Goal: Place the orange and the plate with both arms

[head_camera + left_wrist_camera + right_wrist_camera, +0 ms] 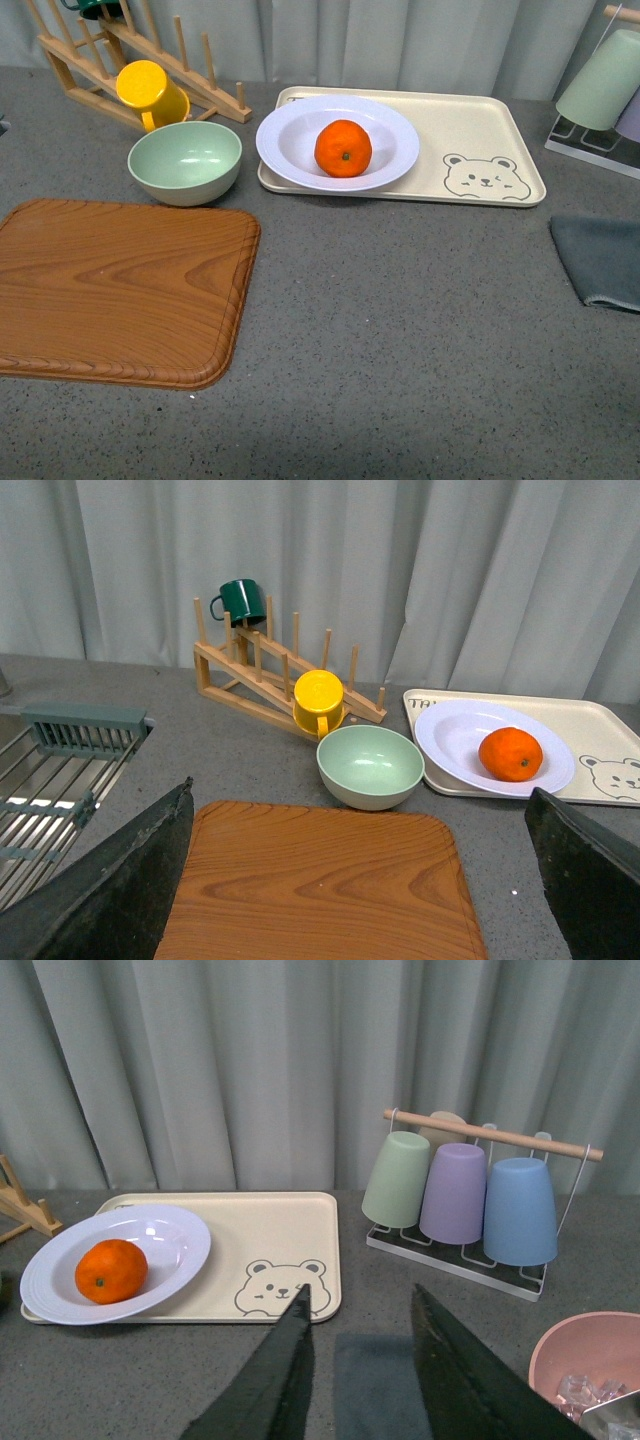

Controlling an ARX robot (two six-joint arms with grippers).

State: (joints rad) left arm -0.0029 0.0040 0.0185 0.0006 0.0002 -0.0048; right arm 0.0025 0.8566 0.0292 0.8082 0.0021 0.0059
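Going from the left across the grey worktop [400, 330], a wooden board [115, 290] lies flat and bare, with a mint-green bowl [185, 160] just behind its far edge and a yellow mug [150, 93] resting against a wooden rack [150, 55]. Next comes the cream bear-printed tray [480, 130], and on its left part sits the plate [300, 150], its rim overhanging the tray's left and near edges slightly. The orange [343, 148] rests in the plate's deep centre, stem spot facing forward. Neither arm shows in the front view. The left hand [360, 880] is spread wide, its two fingers at the outer edges of the wrist picture, holding nothing and looking level over the board. The right hand [362, 1370] is also parted, more narrowly, empty, and hangs over a dark cloth [600, 260] near the tray's right end. The step in hand looks like the approach, with nothing gripped yet. It would go best if the right hand took the orange from above, fingers straddling its widest part, while the left took the plate by its near-left overhanging rim, keeping it level so the fruit cannot roll. Lifting the orange first would leave the plate lighter and steadier.
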